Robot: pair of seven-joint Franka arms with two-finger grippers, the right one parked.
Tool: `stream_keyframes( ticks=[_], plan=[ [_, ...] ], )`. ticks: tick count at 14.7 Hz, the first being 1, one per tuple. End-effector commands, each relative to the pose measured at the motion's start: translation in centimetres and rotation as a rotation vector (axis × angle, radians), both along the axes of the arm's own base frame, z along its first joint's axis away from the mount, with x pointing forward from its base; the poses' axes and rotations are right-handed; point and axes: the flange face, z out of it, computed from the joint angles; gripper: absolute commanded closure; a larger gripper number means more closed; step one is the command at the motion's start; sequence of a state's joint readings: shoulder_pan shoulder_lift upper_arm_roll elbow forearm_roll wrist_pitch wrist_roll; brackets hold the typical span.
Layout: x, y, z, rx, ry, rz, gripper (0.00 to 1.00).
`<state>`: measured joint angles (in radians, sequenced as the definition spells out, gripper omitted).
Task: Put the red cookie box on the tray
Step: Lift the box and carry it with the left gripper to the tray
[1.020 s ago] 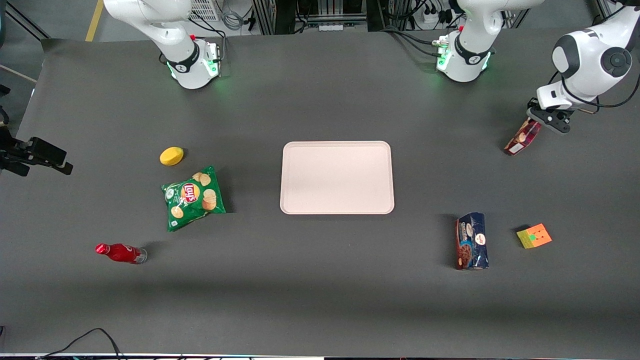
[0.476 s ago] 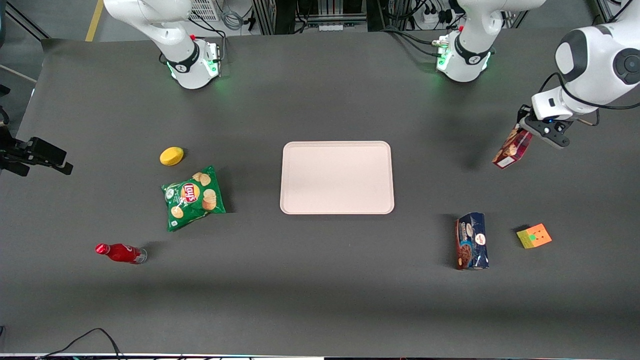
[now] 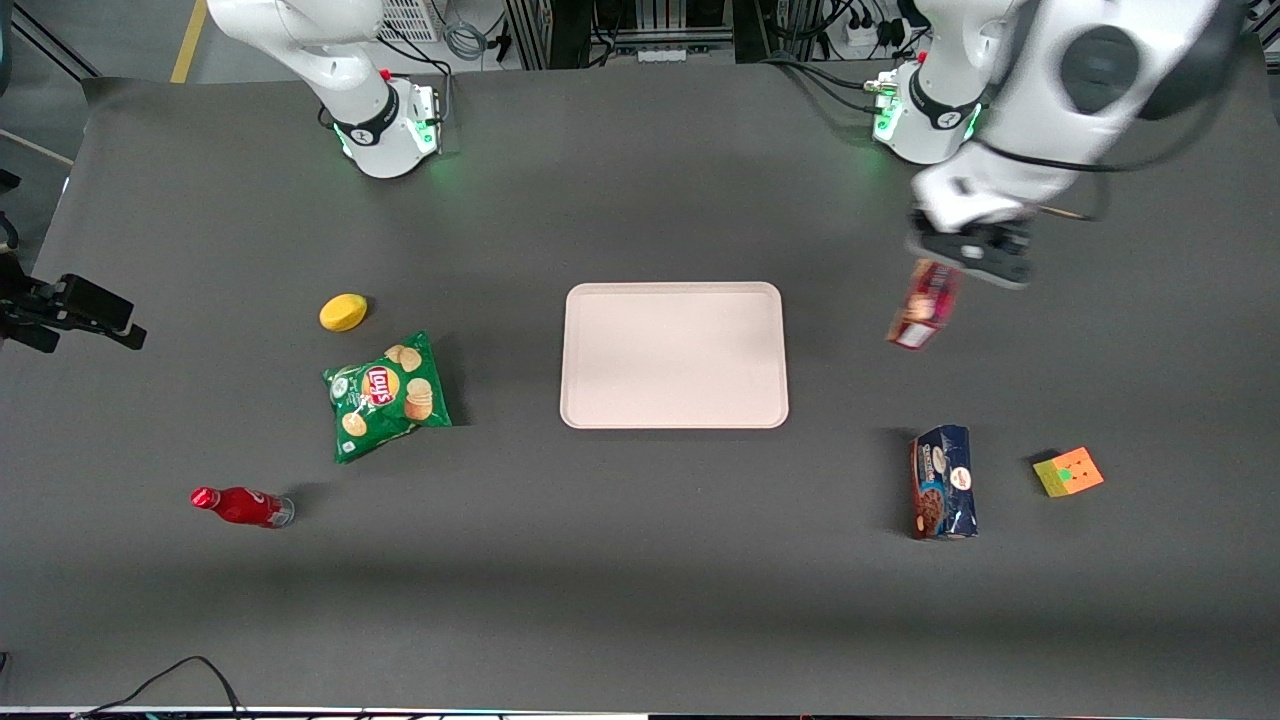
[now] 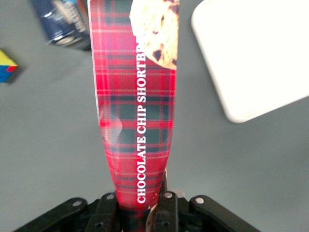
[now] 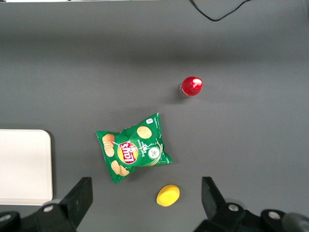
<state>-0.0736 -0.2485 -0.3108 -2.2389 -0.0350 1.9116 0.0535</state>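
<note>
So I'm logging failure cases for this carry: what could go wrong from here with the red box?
1. The hand pinches the red cookie box only at one end, so the long carton hangs below it and could swing or slip out in transit.
2. The box is in the air beside the tray, not over it. Released early, it lands on the table.
3. Lowered end-first, the slim carton may topple across the tray's rim.
</note>
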Motion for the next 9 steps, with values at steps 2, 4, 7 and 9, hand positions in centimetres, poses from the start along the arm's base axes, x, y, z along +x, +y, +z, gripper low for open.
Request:
stream_keyframes(
  ticks=[2,4,7,9],
  plan=[
    [1.8,-11.4,-3.2,-0.039,0.003,0.186,1.0],
    [2.8,-13.3,-6.4,-0.088,-0.009,0.228,1.0],
    [4.1,-14.4,-11.5,-0.112,0.002,0.26,0.98],
    [4.4,-15.8,-14.2,-0.09,0.006,0.265,0.98]
  ],
)
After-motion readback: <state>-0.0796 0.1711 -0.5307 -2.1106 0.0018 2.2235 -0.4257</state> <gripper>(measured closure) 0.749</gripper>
